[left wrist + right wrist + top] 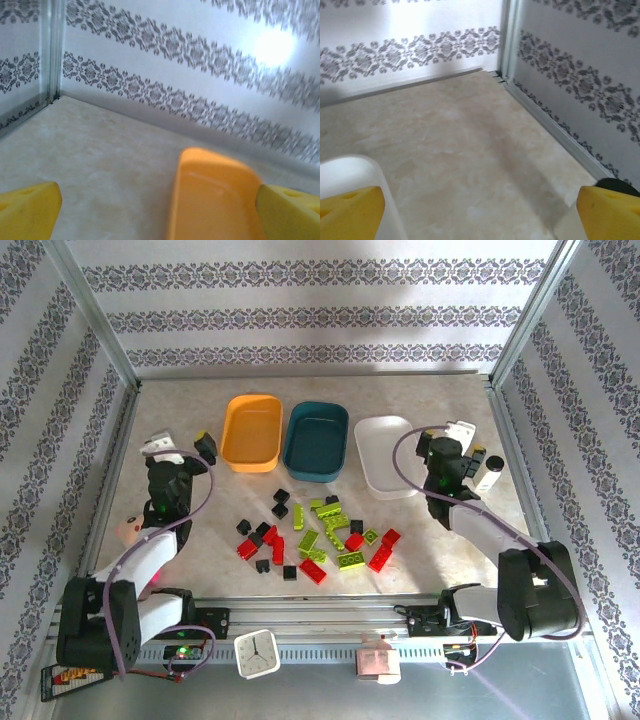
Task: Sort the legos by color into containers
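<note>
At the left gripper (pixel 160 212), my wrist feed showed its two yellow fingers (pixel 27 207) spread wide at the bottom corners, pinching nothing and touching nothing. Bare marbled table (pixel 100 160) lay between them. The orange tray (pixel 215 195) sat just ahead, toward the right finger, with the patterned back wall (pixel 165 45) behind it.

The right gripper (pixel 480 215) was spread just as wide and also held nothing. A corner of the white tray (pixel 350 170) sat just beside its left finger. The dark cap of a white cylinder (pixel 620 185) poked up right by the other finger, the one thing crowding that side. I could not tell whether the two touched.

From the top camera, the left gripper (pixel 182 445) hovered just left of the orange tray (pixel 250 432). The right gripper (pixel 452 445) sat between the white tray (pixel 385 455) and the cylinder (pixel 490 472). I counted three trays in a row across the back, with the teal tray (pixel 316 440) in the middle, and all three bare inside.

The bricks (pixel 318 535) lay scattered on the table in front of the trays, between the two arms and well apart from both grippers. I made out roughly seven red, nine green and eight black, though some overlapped, so the count was loose.

Farther out, a small white clock (pixel 258 653) and a pale box (pixel 378 662) sat on the metal rail (pixel 320 625) at the near edge.
</note>
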Controlling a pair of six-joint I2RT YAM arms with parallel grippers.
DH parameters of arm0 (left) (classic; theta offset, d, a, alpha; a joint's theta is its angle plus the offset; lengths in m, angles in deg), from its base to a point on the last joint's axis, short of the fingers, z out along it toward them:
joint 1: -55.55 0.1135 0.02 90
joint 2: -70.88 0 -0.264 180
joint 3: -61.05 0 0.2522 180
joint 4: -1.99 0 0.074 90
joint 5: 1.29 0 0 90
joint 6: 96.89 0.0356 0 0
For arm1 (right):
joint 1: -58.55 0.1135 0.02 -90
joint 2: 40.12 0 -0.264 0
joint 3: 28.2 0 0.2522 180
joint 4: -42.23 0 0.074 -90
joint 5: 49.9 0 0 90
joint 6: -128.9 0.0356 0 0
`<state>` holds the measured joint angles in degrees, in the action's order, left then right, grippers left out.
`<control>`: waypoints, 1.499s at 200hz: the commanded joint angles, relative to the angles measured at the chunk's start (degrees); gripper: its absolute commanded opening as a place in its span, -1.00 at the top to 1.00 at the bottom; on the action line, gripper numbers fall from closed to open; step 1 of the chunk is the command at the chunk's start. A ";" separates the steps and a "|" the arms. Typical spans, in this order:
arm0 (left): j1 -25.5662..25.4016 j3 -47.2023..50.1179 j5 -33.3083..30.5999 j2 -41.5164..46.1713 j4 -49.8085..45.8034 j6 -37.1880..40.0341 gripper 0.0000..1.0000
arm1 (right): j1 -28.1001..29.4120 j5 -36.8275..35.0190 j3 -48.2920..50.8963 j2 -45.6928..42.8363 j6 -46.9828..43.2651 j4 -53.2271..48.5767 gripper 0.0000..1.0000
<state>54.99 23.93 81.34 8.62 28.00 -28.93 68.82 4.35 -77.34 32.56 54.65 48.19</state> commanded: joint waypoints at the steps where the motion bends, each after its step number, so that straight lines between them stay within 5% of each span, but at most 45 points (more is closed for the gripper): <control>1: 2.16 0.92 -0.85 4.17 -7.12 -21.05 -0.99 | -3.27 5.64 -1.16 -3.58 17.38 -15.36 -0.96; 29: 2.92 0.95 14.34 2.04 1.14 -23.11 -0.99 | -4.22 17.83 2.43 -4.16 21.52 -9.12 -0.93; 67: 2.85 -0.42 22.49 -6.43 8.55 -32.41 -0.99 | -2.52 34.56 -1.16 -1.87 16.13 -13.03 -0.94; 95: 0.73 -7.19 32.57 -14.22 6.92 -28.56 -0.84 | 1.97 40.18 -3.15 0.98 14.51 -13.35 -0.95; 126: -7.31 -18.37 28.91 -21.16 -14.72 -16.99 -0.55 | 7.52 42.63 -6.92 6.41 12.82 -13.42 -0.96; 164: -14.09 -26.69 22.95 -29.90 -20.47 -9.86 -0.47 | 10.73 43.16 -13.02 13.12 11.85 -15.59 -0.96; 197: -14.91 -34.76 19.05 -38.17 -27.13 -6.93 -0.26 | 10.92 42.12 -16.59 17.14 12.96 -18.76 -0.95; 247: -15.08 -38.01 22.73 -44.92 -26.15 -9.34 -0.17 | 10.92 47.51 -22.06 23.33 10.23 -22.99 -0.85; 300: -16.98 -31.98 25.28 -41.32 -20.94 -14.78 -0.11 | 10.92 54.00 -23.07 25.66 10.67 -21.72 -0.78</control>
<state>39.43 -11.54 104.61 -35.99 4.15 -40.27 79.35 53.75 -98.74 57.59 65.82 26.49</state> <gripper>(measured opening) 0.558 0.894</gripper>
